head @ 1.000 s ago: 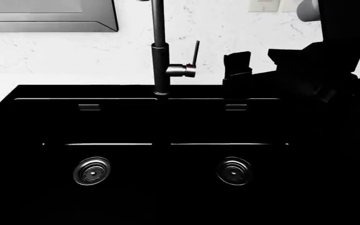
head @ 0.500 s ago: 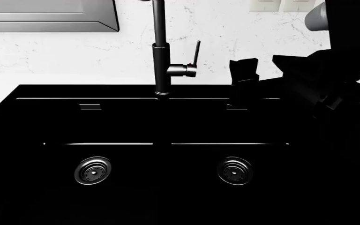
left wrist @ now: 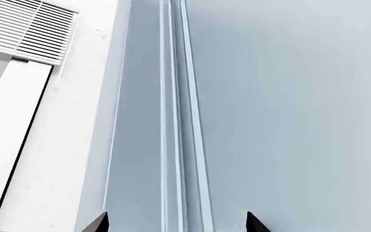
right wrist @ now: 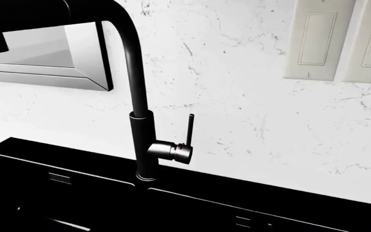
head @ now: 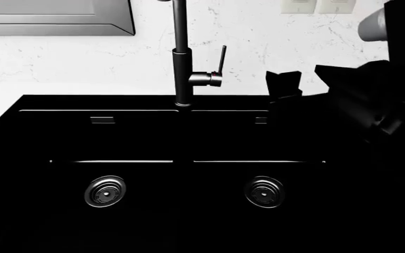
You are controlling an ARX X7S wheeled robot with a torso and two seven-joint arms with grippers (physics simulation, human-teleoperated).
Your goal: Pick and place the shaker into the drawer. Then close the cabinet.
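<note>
1. Shaker shows in no view, so its place, its long axis and which way it points cannot be told.
2. Right tool point(head: 284, 84) hangs over the back rim of the sink point(head: 19, 103), right of the faucet point(head: 182, 63). Whether it is clenched or released, I cannot tell.
3. Left tool point(left wrist: 178, 224) is released and empty, facing the cabinet point(left wrist: 289, 116).
4. Best next step, as I judge it, is to bring the shaker into sight first, then come down from above and close across its narrow width.

Pale cabinet point(left wrist: 282, 106) panel — vent grille point(left wrist: 27, 31) beside
</note>
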